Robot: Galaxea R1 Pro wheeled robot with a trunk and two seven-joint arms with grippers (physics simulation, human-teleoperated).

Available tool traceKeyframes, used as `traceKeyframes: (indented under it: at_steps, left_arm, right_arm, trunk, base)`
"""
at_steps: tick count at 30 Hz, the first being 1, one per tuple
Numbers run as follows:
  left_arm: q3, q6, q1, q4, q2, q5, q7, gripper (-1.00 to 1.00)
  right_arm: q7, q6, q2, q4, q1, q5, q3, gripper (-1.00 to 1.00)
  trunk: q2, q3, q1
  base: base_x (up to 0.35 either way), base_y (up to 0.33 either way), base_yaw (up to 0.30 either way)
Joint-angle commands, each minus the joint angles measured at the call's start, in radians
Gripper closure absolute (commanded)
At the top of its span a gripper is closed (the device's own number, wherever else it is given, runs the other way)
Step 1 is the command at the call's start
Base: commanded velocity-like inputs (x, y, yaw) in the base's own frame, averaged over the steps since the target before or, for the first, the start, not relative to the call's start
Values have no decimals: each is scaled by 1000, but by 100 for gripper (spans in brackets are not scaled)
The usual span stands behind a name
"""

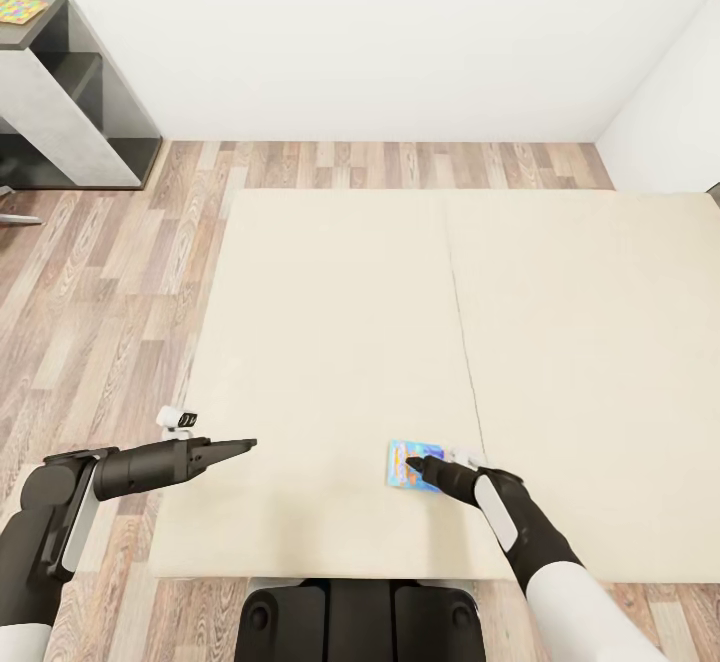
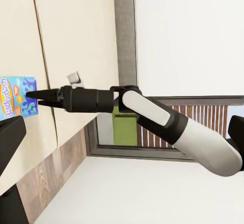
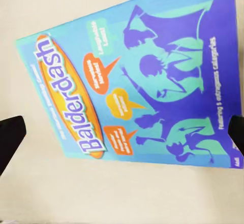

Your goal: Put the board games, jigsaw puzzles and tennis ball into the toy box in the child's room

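A blue board game (image 1: 412,467) with "Balderdash" on its cover lies flat near the front edge of the bed (image 1: 330,322). My right gripper (image 1: 414,462) hovers just over it, open. In the right wrist view the cover (image 3: 132,82) spans the picture, and the dark fingertips (image 3: 10,137) sit wide apart at its edges. The left wrist view sees that gripper (image 2: 31,94) pointing at the box (image 2: 15,99). My left gripper (image 1: 248,443) hangs over bare mattress to the box's left, open and holding nothing. One jigsaw puzzle (image 1: 20,10) lies on the table (image 1: 60,92) at the far left.
Wood-plank floor (image 1: 110,272) runs between the bed and the table and along the far white wall. The mattress has a seam (image 1: 460,322) down its middle. A dark-framed window (image 2: 152,127) appears in the left wrist view. My base (image 1: 360,622) stands against the bed's front edge.
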Motion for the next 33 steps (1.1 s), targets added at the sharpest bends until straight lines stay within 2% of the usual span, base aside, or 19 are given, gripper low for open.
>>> traceKeyframes:
  at_steps: [1,3,6,15,29,33]
  left_arm:
    - [0,11,0,0,0,-1,-4,-100]
    - [0,10,0,0,0,-1,-4,-100]
    - [0,10,0,0,0,-1,-4,-100]
    - [0,10,0,0,-1,-1,-4,-100]
    - [0,10,0,0,-1,-1,-4,-100]
    - [0,10,0,0,0,-1,-4,-100]
  right_arm:
    - [30,7,2,-1,0,0,-6,-100]
    - [67,7,7,-2,0,4,-6,-100]
    - [85,7,12,-2,0,8,-5,-100]
    - [99,7,16,-1,0,11,-5,-100]
    - [79,4,16,-23,0,15,-5,-100]
    - [18,11,16,-55,-8,14,-5,-100]
  trunk:
    - [-2,-1,1]
    - [-2,-1,1]
    - [-2,-1,1]
    - [-2,-1,1]
    - [-2,-1,1]
    - [-2,-1,1]
  base:
    - [0,0,0]
    - [0,0,0]
    - [0,0,0]
    - [0,0,0]
    - [0,0,0]
    - [0,0,0]
